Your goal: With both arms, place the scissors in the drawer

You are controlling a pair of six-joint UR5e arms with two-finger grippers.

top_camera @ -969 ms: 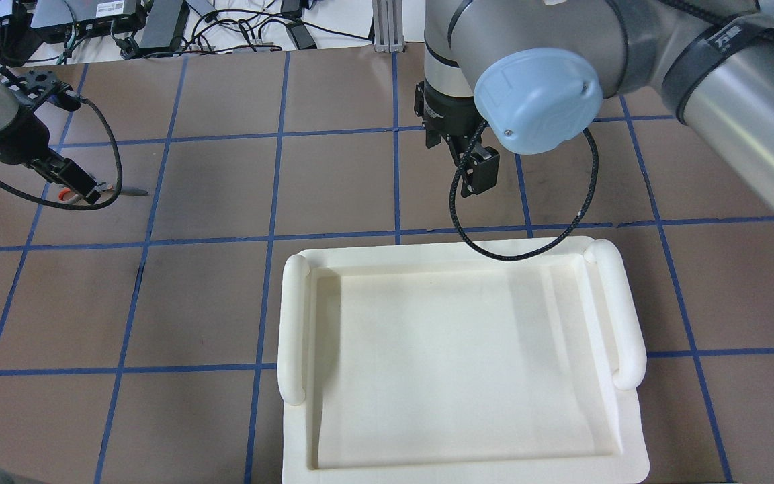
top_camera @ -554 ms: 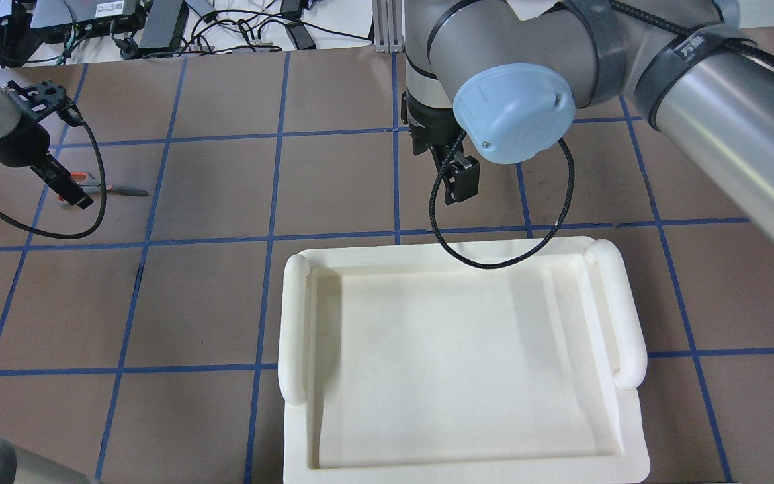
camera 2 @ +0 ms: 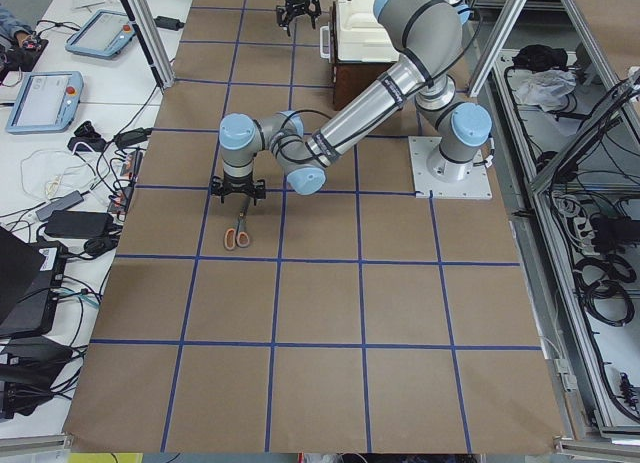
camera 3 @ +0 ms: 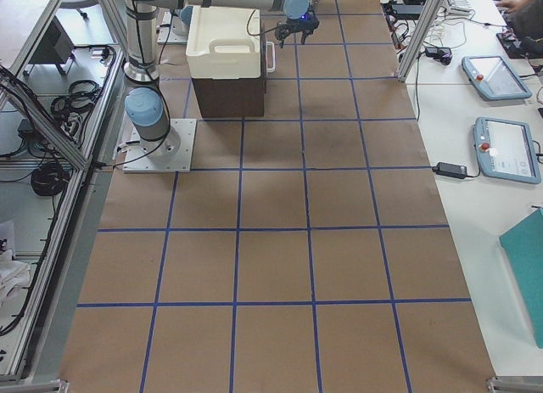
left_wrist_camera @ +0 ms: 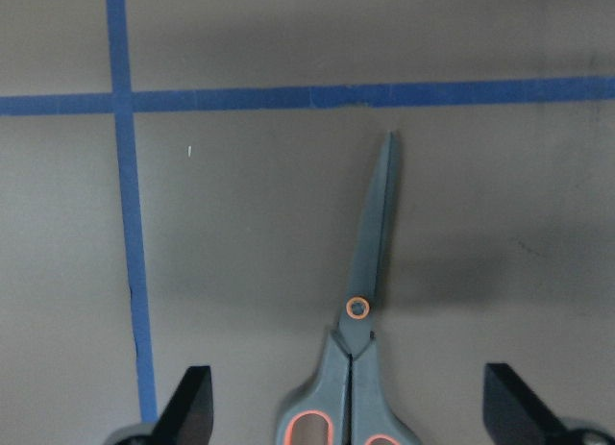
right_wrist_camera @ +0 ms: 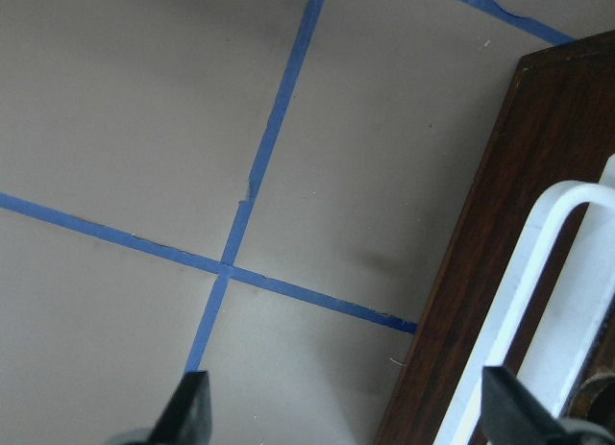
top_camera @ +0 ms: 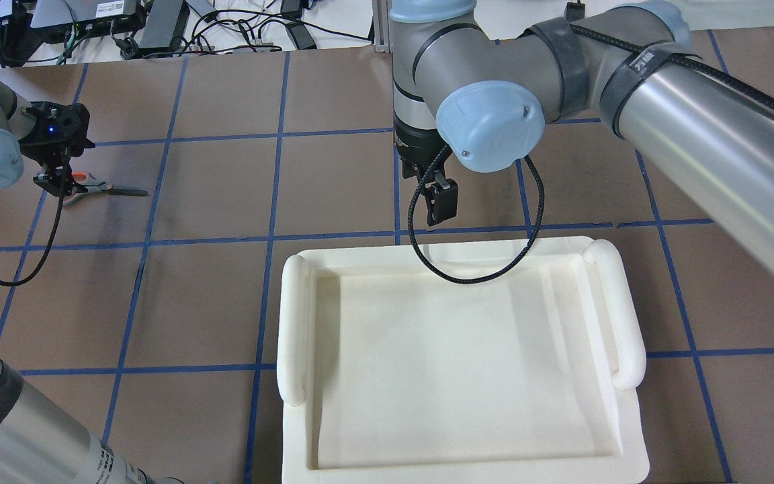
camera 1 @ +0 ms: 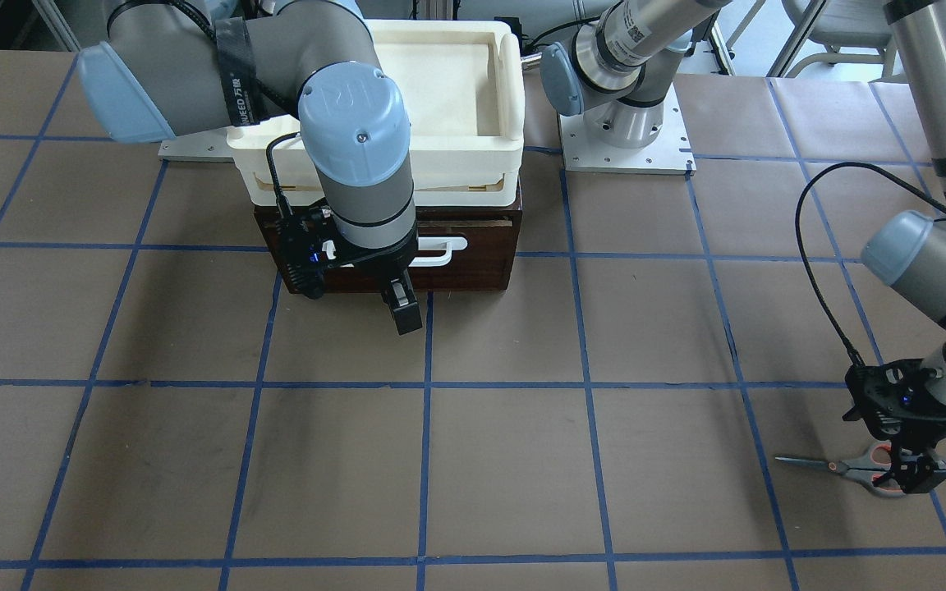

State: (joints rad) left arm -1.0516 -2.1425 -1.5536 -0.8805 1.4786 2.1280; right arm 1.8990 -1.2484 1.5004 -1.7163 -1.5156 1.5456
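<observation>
Jaws of left gripper (left_wrist_camera: pixel 348 392) gape wide astride scissors (left_wrist_camera: pixel 357 310) handles.

Bright, even overhead light; soft shadows on the white tray (top_camera: pixel 296 323) and brown worktop (top_camera: pixel 192 302). Wrist views: fingers (left_wrist_camera: pixel 189 407) blurred at five and seven o'clock.

"WEED" — black strap (camera 1: pixel 232 74) (right arm (camera 1: pixel 309 37))
</observation>
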